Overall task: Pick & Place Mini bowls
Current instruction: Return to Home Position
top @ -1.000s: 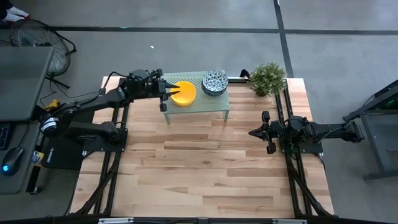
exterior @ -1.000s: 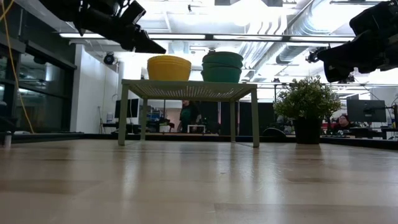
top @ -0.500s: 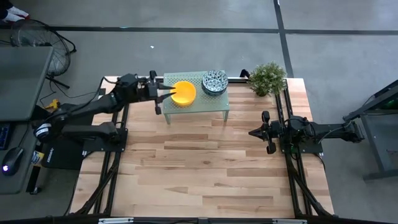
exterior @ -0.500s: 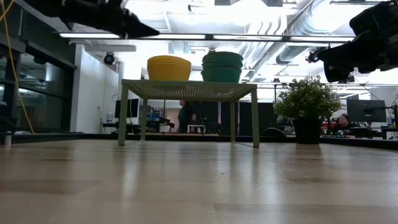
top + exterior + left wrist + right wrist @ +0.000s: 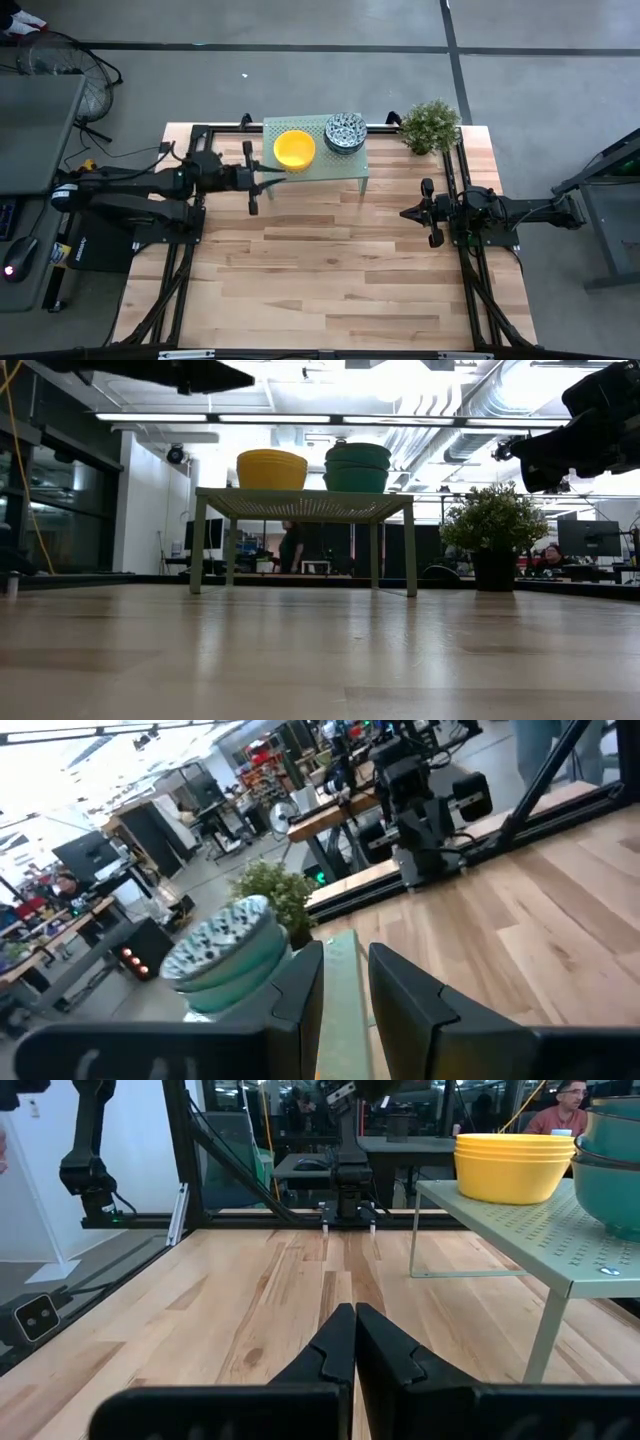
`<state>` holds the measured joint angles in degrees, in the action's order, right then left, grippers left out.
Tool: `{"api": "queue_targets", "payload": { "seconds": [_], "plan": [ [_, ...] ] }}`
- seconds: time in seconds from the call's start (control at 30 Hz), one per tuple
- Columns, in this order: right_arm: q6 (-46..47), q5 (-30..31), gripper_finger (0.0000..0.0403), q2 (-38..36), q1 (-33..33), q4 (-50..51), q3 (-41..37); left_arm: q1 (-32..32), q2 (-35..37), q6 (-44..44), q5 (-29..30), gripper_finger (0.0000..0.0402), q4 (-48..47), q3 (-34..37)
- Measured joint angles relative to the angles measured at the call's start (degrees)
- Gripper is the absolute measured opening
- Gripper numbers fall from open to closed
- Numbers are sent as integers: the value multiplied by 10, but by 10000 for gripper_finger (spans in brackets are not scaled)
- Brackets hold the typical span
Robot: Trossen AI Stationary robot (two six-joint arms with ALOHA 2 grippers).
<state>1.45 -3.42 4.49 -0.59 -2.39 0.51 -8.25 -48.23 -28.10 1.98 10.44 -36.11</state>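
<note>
A stack of plain yellow mini bowls [image 5: 294, 149] and a stack of blue-grey patterned mini bowls [image 5: 344, 132] stand on the pale green perforated rack [image 5: 318, 170] at the table's far side. In the low view the yellow stack [image 5: 271, 468] is left of the patterned stack [image 5: 357, 466]. My left gripper [image 5: 272, 177] hovers level by the rack's near left corner, open, with nothing between its fingers [image 5: 300, 982]. My right gripper [image 5: 405, 213] waits at the table's right, shut [image 5: 353, 1330] and holding nothing.
A small potted plant [image 5: 430, 125] stands at the far right corner, beside the rack. Bare wooden tabletop [image 5: 330, 280] stretches across the middle and near side. People and desks show in the room beyond the table.
My left gripper has drawn back from the yellow stack, swinging toward the table's near and left side, off the rack. Both bowl stacks stand as before.
</note>
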Motion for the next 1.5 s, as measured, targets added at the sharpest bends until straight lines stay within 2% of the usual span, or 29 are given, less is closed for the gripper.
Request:
{"api": "queue_targets", "payload": {
  "seconds": [0.2,0.4,0.5,0.6,0.77,0.97,1.1,1.27,1.5],
  "plan": [
    [0,0,0,0,0,0,0,41,-19,18,24,78,99,52],
    [0,0,0,0,0,0,0,64,-23,4,76,78,180,97],
    [0,0,0,0,0,0,0,64,-22,-18,79,78,197,120],
    [0,0,0,0,0,0,0,63,-12,-20,74,78,266,168],
    [0,0,0,0,0,0,0,34,9,-5,31,78,361,255],
    [0,0,0,0,0,0,0,-21,46,-1,-37,78,359,304],
    [0,0,0,0,0,0,0,-39,94,4,-90,78,363,331],
    [0,0,0,0,0,0,0,-37,172,9,-91,78,347,349],
    [0,0,0,0,0,0,0,-37,281,9,-95,78,256,350]
  ]
}}
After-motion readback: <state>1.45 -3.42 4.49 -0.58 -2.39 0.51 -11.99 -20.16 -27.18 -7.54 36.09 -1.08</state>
